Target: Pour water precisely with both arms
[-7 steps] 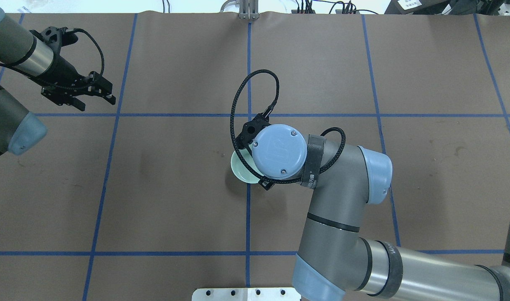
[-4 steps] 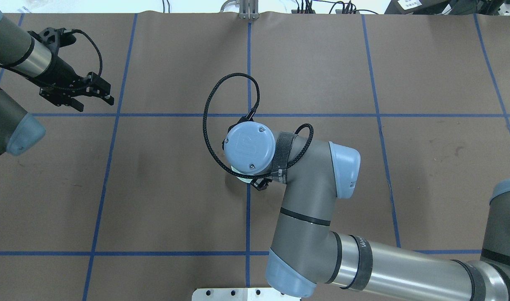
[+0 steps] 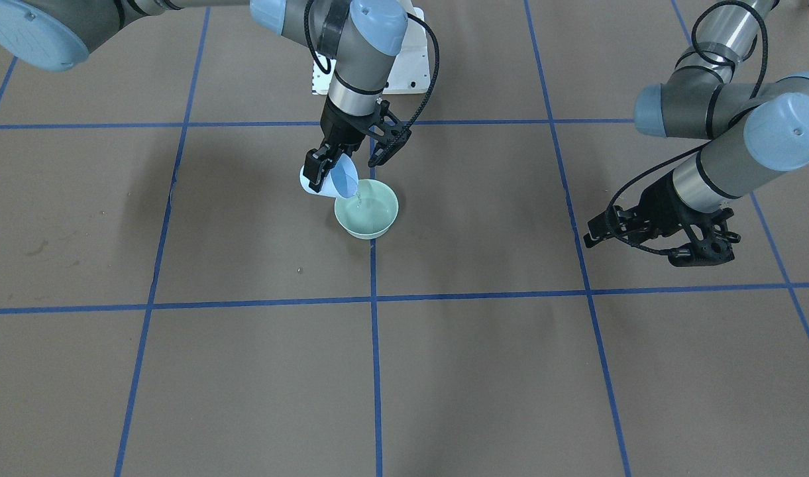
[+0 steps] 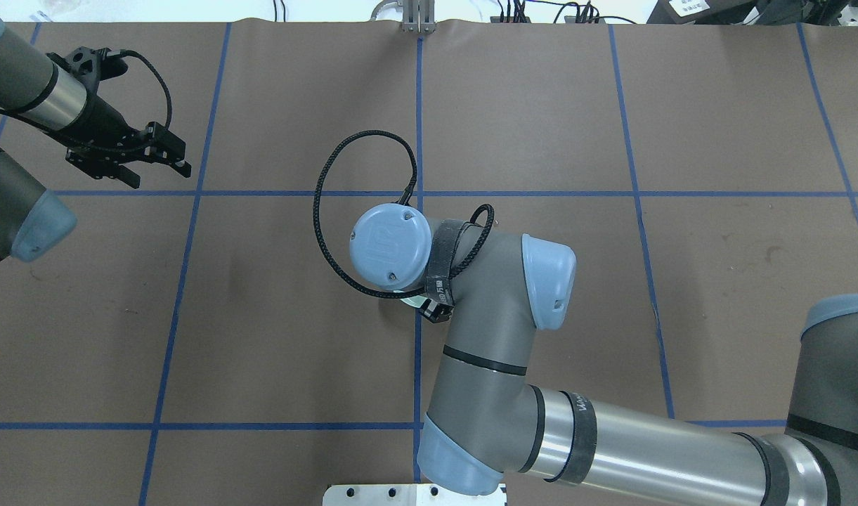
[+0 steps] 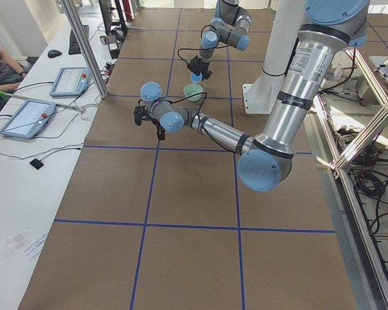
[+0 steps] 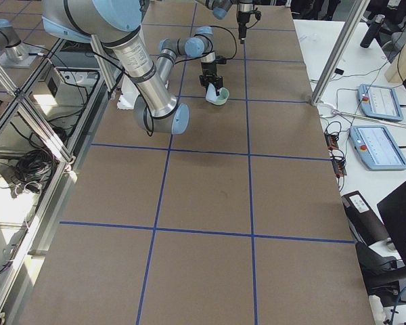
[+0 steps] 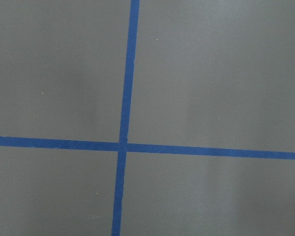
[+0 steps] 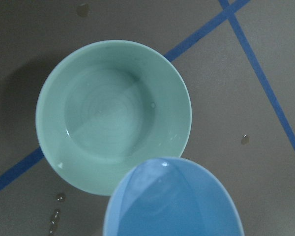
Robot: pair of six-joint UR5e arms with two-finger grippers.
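My right arm (image 4: 485, 337) has swung its wrist across the centre line since a second ago. From overhead it now covers all but a sliver of the pale-green round bowl (image 3: 368, 213). My right hand (image 3: 318, 171) is clamped on the wall of a light-blue cup (image 3: 339, 182), which is tipped with its lip just over the bowl's rim. The water (image 3: 357, 197) falls in a thin stream into the bowl, where a shallow pool shows. To pour well, I judge I should hold the lip inside the rim and add tilt slowly, since a few drops (image 8: 54, 216) already lie on the brown table (image 3: 179, 371). My left hand (image 4: 160, 167) hangs open and empty, well apart. I count one cup, one bowl, two arms and two hands.
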